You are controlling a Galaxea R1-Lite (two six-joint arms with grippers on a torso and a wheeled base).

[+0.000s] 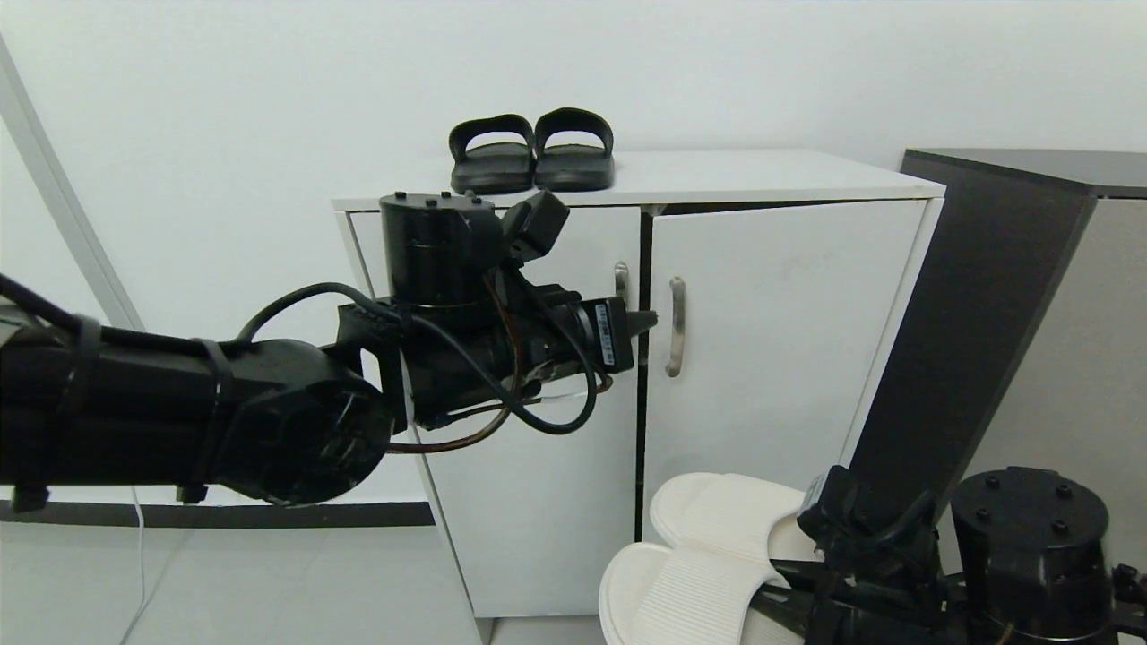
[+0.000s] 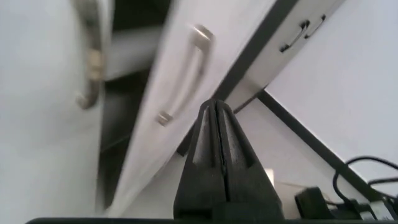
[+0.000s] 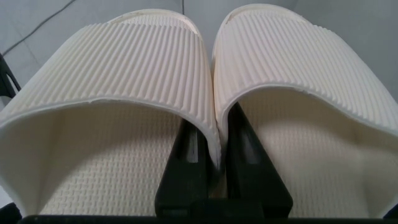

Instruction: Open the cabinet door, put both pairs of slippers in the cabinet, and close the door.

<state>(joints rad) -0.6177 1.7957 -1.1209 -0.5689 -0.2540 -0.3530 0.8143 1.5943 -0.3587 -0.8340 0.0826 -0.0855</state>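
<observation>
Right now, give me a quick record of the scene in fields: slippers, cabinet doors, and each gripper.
Black slippers: side by side on the cabinet top
White slippers: pinched together by the right gripper
Cabinet doors: shut or barely ajar
Left gripper: shut, empty, by the door handles

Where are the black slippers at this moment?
In the head view, the black slippers stand side by side on top of the white cabinet, toward its left end, above the left gripper.
</observation>
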